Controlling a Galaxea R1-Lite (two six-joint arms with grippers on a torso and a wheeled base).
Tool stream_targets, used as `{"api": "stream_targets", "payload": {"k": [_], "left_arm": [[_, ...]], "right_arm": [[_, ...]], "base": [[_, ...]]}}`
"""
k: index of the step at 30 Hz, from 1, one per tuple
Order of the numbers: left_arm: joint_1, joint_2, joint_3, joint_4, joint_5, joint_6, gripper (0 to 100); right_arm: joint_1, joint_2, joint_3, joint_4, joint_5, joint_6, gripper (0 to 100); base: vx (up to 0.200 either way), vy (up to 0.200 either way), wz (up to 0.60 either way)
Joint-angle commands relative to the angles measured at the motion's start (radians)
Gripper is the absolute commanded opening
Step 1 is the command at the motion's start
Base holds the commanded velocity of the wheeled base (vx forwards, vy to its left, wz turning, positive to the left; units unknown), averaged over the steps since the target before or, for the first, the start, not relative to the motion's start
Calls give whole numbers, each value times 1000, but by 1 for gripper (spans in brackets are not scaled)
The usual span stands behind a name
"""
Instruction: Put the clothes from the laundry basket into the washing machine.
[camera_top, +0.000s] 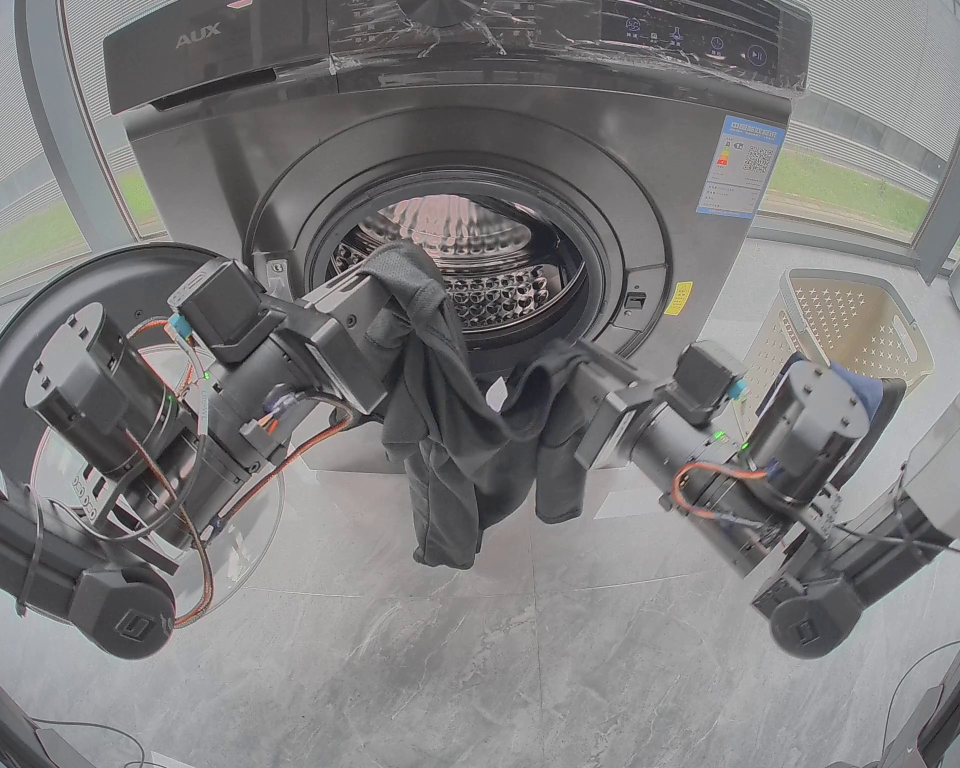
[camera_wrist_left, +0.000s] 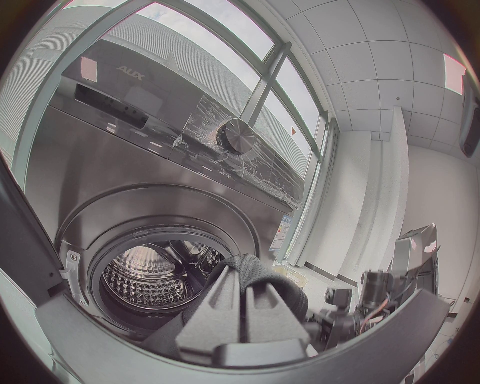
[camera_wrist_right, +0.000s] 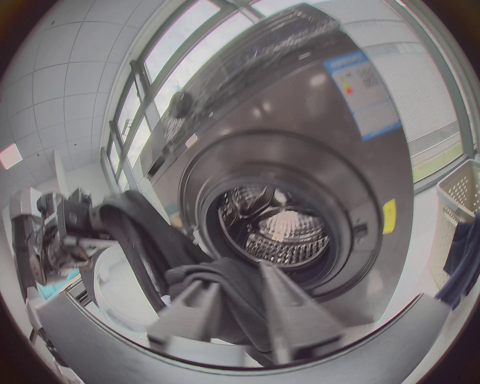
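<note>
A: Confirm hold.
B: Clamped tight in left gripper (camera_wrist_left: 245, 281), right gripper (camera_wrist_right: 235, 286) letting go: dark grey cloth garment (camera_top: 452, 440), just before silver front-loading washing machine (camera_top: 450, 130) mouth.
A: Next?
B: Raise dangling hem; feed inward together.

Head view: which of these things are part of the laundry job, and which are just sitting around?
Part of the job:
- dark garment, held by the left gripper, with the right gripper letting go
- washing machine, with its door open
- laundry basket
- blue cloth at the basket

Just there:
- label on the machine
- window behind
</note>
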Motion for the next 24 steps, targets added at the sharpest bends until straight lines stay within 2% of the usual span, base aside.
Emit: {"api": "stream_targets", "payload": {"k": [1, 12, 15, 18, 21, 24], "left_arm": [[-4, 20, -10, -3, 6, -1, 0], [-6, 6, -12, -3, 5, -1, 0], [-6, 6, -12, -4, 3, 1, 0], [-7, 5, -10, -10, 3, 1, 0], [-16, 5, -10, -14, 3, 1, 0], [-20, 5, -10, -14, 5, 1, 0]], "right_arm": [[65, 162, -3, -8, 18, -7, 100], [59, 306, -24, -3, 71, -27, 100], [57, 349, -70, -6, 81, -31, 100], [31, 383, -130, 6, 101, -57, 100], [11, 414, -194, 11, 102, -82, 100], [-6, 432, -243, 26, 102, -85, 100]], "base": [[0, 0, 0], [0, 0, 0], [0, 0, 0], [0, 0, 0], [0, 0, 0], [0, 0, 0]]}}
